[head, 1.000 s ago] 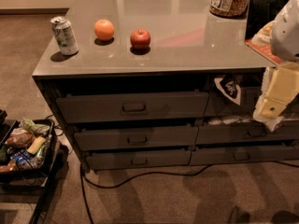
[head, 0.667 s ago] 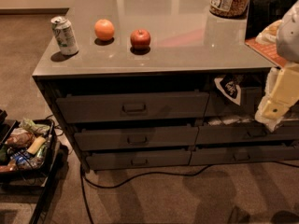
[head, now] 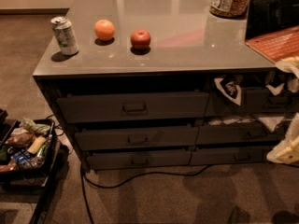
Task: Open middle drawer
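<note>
The middle drawer (head: 137,138) is the low dark grey front between two others in the cabinet's left stack. A small dark pull handle (head: 137,139) sits at its centre. Its front lines up roughly with the bottom drawer (head: 138,159) below. The taller top drawer (head: 133,107) is above it. My gripper (head: 286,150) shows only as pale arm parts at the right edge of the camera view. It is well to the right of the middle drawer and touches none of the left stack.
On the grey top (head: 187,45) stand a can (head: 64,35), an orange (head: 104,30), an apple (head: 140,38) and a jar (head: 229,0). A black tray of snacks (head: 25,146) sits on the floor at left. A cable (head: 140,175) crosses the carpet. Cloth and paper hang from the right-hand drawers (head: 243,132).
The pale arm has drawn back to the right and lower, so less of it shows at the frame's edge. The drawers and the things on the top have not moved.
</note>
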